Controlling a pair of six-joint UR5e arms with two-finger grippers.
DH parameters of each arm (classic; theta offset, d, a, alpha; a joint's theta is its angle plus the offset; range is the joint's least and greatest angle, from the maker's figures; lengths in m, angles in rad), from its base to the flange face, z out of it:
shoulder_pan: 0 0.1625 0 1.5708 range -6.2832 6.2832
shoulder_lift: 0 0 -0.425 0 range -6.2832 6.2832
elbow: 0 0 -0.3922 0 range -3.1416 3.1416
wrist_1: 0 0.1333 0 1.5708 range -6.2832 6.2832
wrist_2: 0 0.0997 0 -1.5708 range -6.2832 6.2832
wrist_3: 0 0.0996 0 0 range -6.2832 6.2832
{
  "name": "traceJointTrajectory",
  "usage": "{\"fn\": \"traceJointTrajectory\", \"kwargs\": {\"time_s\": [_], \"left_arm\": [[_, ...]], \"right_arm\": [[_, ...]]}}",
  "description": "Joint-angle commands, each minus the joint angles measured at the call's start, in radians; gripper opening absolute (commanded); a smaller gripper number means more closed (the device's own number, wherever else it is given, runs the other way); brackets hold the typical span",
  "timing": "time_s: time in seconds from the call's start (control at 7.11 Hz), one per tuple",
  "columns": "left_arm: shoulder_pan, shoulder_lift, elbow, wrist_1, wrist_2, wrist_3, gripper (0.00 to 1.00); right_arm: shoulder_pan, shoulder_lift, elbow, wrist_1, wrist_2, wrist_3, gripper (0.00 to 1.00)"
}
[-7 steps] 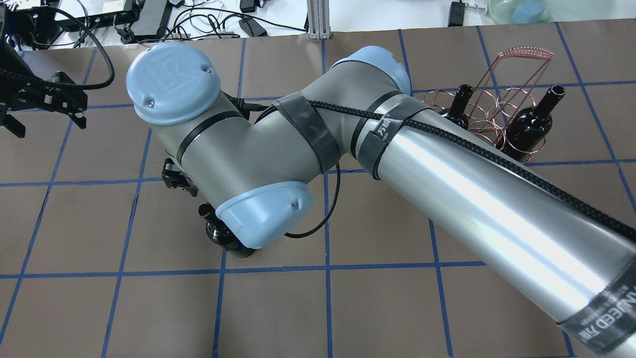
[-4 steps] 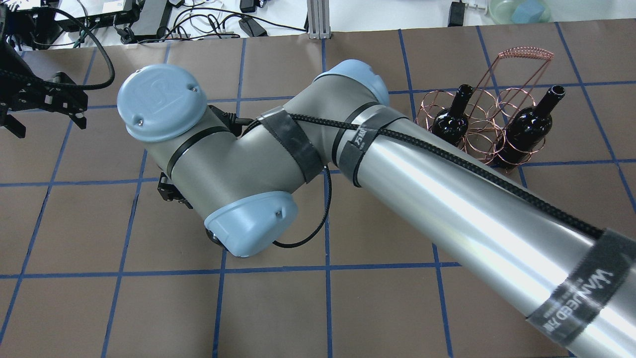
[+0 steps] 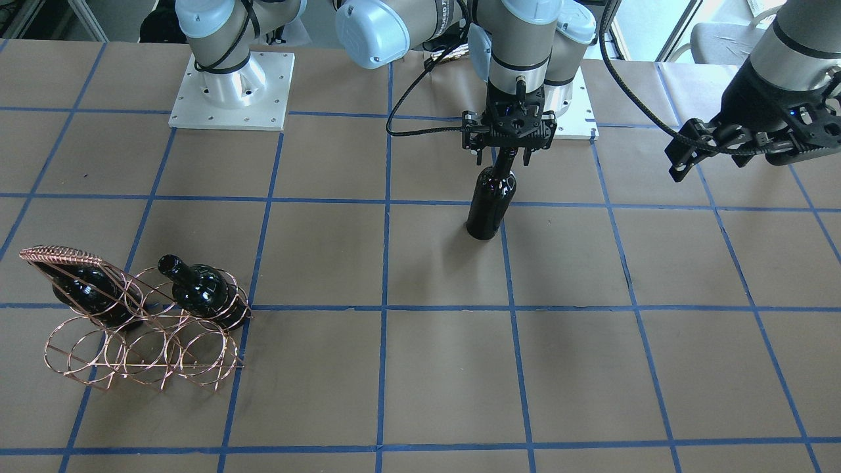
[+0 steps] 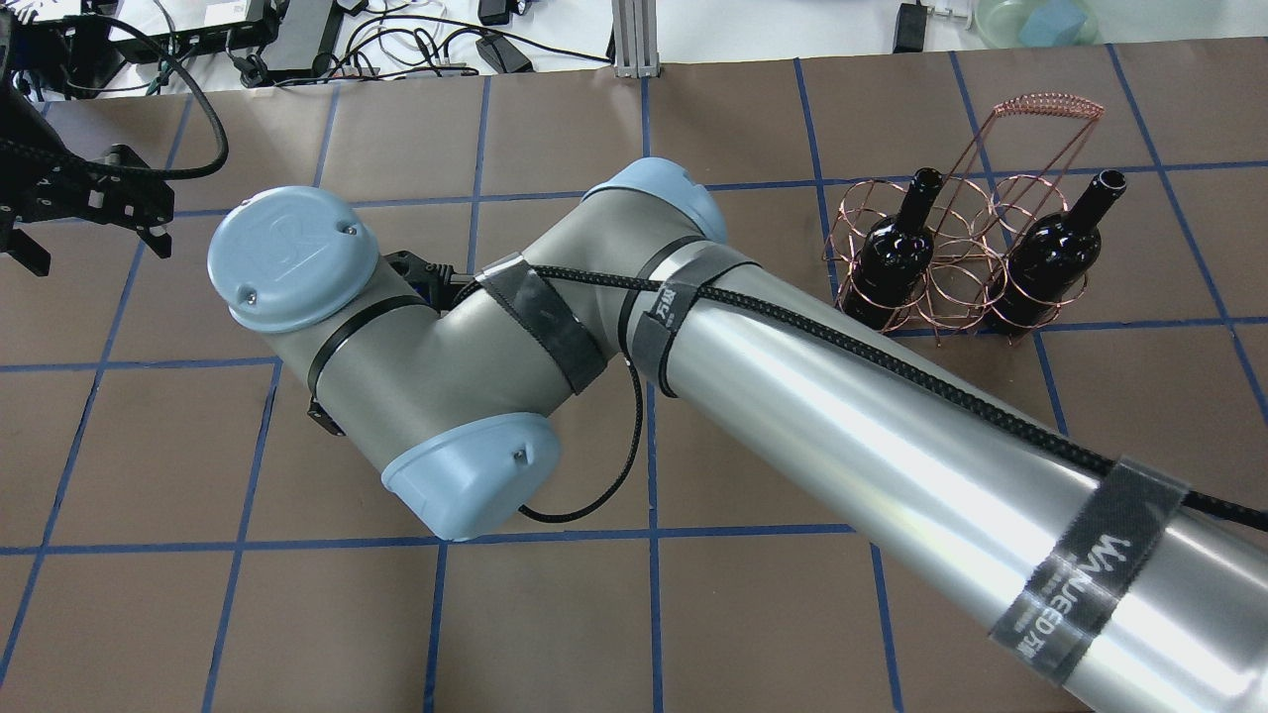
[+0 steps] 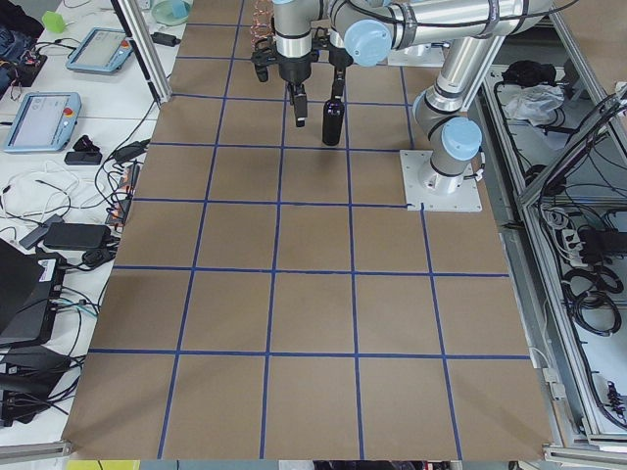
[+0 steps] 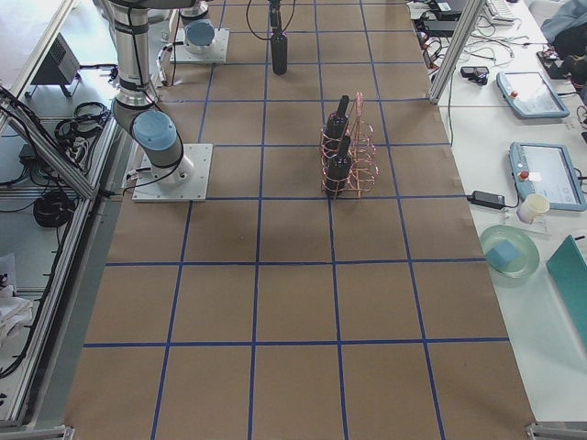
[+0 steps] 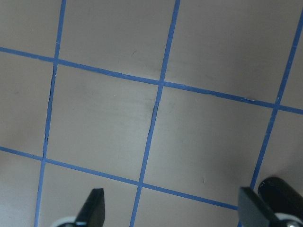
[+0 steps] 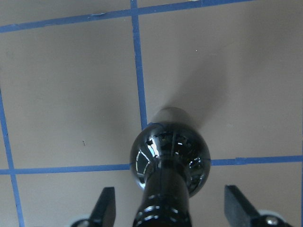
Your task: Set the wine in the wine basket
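Right wrist-mounted view is showing the right gripper (image 8: 170, 205) open and straddling the neck of the bottle (image 8: 168, 158). Both fingers (image 8: 106, 205) are sitting clear of the glass with a gap on each side, so it's gripping nothing yet.

The bottle is standing upright on the table (image 3: 427, 381), well apart from the basket (image 3: 141, 328), which is already carrying two other bottles (image 3: 200, 289) in its outer slots. The middle one is looking free.

Handling-wise, I'm guessing this thing is heavy for its size, totally rigid, glossy and slippery, and breakable if it's dropped or knocked against the wire. The neck is the obvious place to grab since it's narrow enough for the fingers. I'd close high up, squeeze firmly and keep it vertical so it isn't swinging or sliding down.

The right arm (image 4: 892, 416) is stretching diagonally across the table into the left half, with the wrist pointing straight down over the bottle.

The left gripper (image 7: 171, 205) is hovering off to the side over bare table, fingers spread wide, empty.
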Motion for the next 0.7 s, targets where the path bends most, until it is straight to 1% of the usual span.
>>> {"fn": "traceJointTrajectory", "kwargs": {"time_s": [0.0, 0.14, 0.28, 0.42, 0.56], "left_arm": [[0.0, 0.0, 0.0, 0.0, 0.0, 0.0, 1.0], [0.0, 0.0, 0.0, 0.0, 0.0, 0.0, 1.0], [0.0, 0.0, 0.0, -0.001, 0.0, 0.0, 1.0], [0.0, 0.0, 0.0, -0.001, 0.0, 0.0, 1.0], [0.0, 0.0, -0.002, -0.001, 0.0, 0.0, 1.0]], "right_arm": [[0.0, 0.003, -0.002, -0.004, 0.001, -0.011, 0.71], [0.0, -0.001, -0.002, -0.004, -0.001, -0.008, 0.69], [0.0, 0.0, -0.002, -0.006, -0.001, -0.011, 0.64], [0.0, 0.0, -0.002, -0.01, -0.004, -0.011, 0.63], [0.0, -0.003, -0.002, -0.007, -0.033, -0.015, 0.62]]}}
